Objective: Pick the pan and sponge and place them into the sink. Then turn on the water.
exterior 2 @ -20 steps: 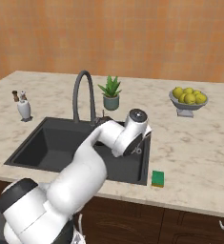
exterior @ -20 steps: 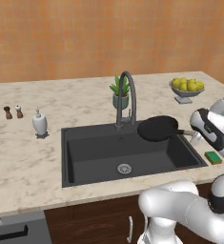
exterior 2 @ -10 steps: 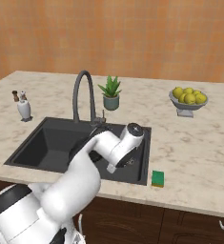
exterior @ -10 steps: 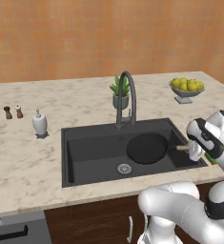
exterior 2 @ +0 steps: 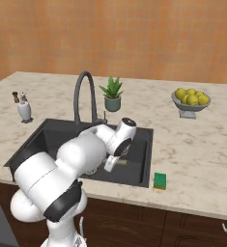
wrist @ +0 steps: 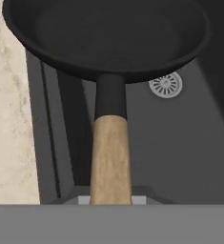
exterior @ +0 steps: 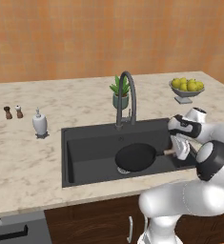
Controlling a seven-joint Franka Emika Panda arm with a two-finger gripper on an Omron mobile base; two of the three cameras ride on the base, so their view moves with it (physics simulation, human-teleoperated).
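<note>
Tool [exterior: 176, 151] first: it is clamped on the wooden end of the handle of the pan [exterior: 135, 156], near the right side of the sink [exterior: 80, 162]. In the hand view the handle runs straight up from the bottom of the picture to the round black pan, so the pan sticks out in front of the hand like a spoon. Holding it by the handle keeps the pan flat and lets the arm reach it over the basin without bumping the walls.

The pan is low inside the sink, over the round metal drain [wrist: 166, 85]. I cannot tell if its bottom touches the sink floor yet. I think the arm is holding on so the pan goes down softly and does not drop.

The sponge [exterior 2: 160, 180] lies on the counter just past the right front corner of the sink. From here it looks green. It is not in the sink yet, so that job is left. The faucet [exterior: 126, 97] stands at the back edge of the sink, and no water comes out of it.

One second ago the pan was up high at the right back part of the sink, by the faucet. Half a second ago it was lower, on the right side of the basin. Now it is lower again and closer to the middle, over the drain. The sponge has not moved.
</note>
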